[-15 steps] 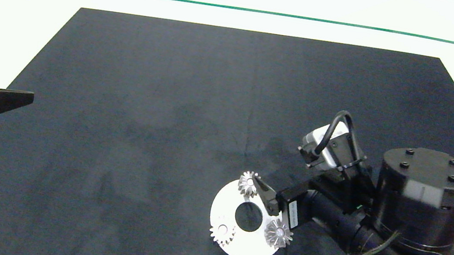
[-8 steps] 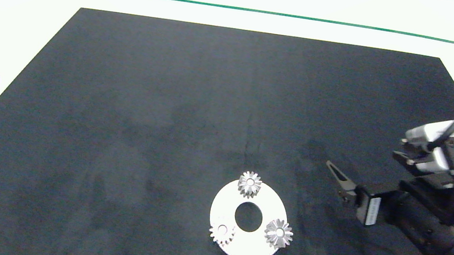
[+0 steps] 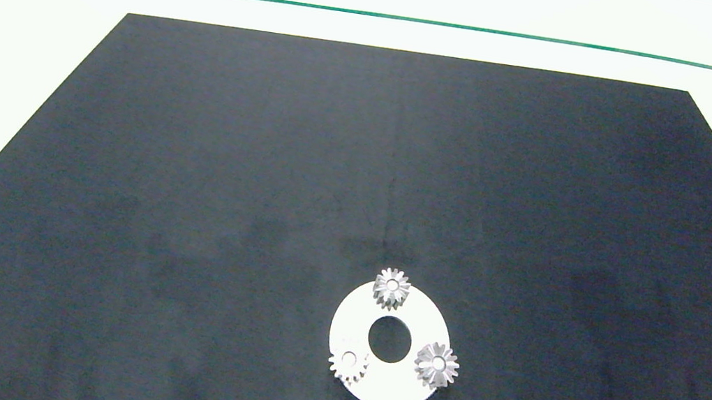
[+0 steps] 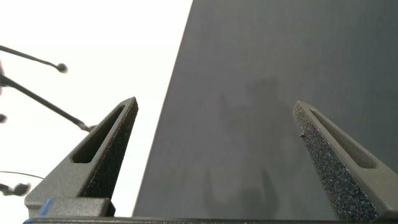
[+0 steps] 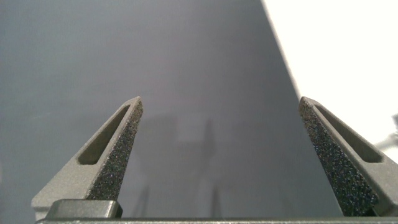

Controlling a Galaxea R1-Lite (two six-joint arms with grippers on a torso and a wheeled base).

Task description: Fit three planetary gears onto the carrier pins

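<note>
White desk (image 3: 13, 36) surface carries a large dark mat (image 3: 357, 193), with a thin green line (image 3: 383, 16) running across the far side. On the near part of the mat, a little right of centre, lies the flat white disc (image 3: 395, 389) with its large centre hole (image 3: 390, 340). All three planetary gears are seated on the disc, one over each of the carrier pins, so that only the pin tops show in the gear bores: the far gear (image 3: 391, 288) sits at the disc's far edge, the near-right gear (image 3: 436, 365) overhangs the right rim, and the near-left gear (image 3: 347, 365) sits at the near-left rim. The three gears stand apart from one another, spaced around the centre hole. Neither arm appears over the mat in the head view. The left gripper (image 4: 214, 109), seen from its wrist camera, hangs above the mat's edge where dark mat meets white desk, fingers (image 4: 102, 149) spread wide with nothing between them. The right gripper (image 5: 221, 106) likewise hangs above the opposite mat edge, fingers (image 5: 112, 152) spread wide and empty. No gear is visible in either wrist view.
</note>
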